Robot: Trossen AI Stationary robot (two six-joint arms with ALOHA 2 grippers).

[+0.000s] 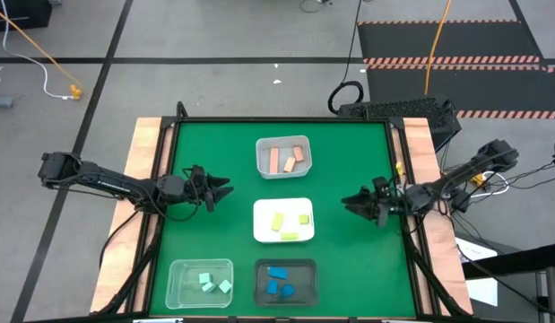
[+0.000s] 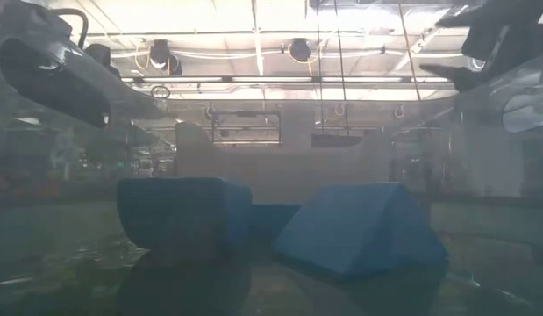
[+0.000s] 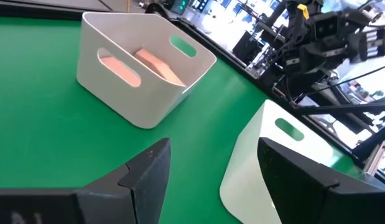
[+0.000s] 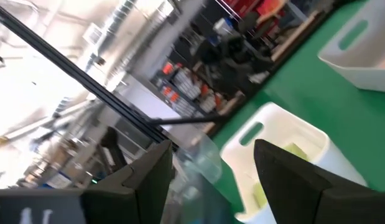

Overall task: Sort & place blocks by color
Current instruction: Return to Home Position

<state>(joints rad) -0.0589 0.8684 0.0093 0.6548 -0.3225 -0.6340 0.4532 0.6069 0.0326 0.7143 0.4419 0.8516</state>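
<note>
blue blocks (image 2: 341, 230) fill the low view (high view shows their black tray (image 1: 286, 263)); left claw (image 1: 227, 189) and right claw (image 1: 346, 203) gape.

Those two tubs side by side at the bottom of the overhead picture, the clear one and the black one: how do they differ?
The clear bin is see-through; the black bin is dark but see-through too. The clear bin holds mint blocks; the black bin holds blue blocks. The clear bin stands off to the left; the black bin lines up with the white bins. Both are rectangular and hold one colour only.
</note>
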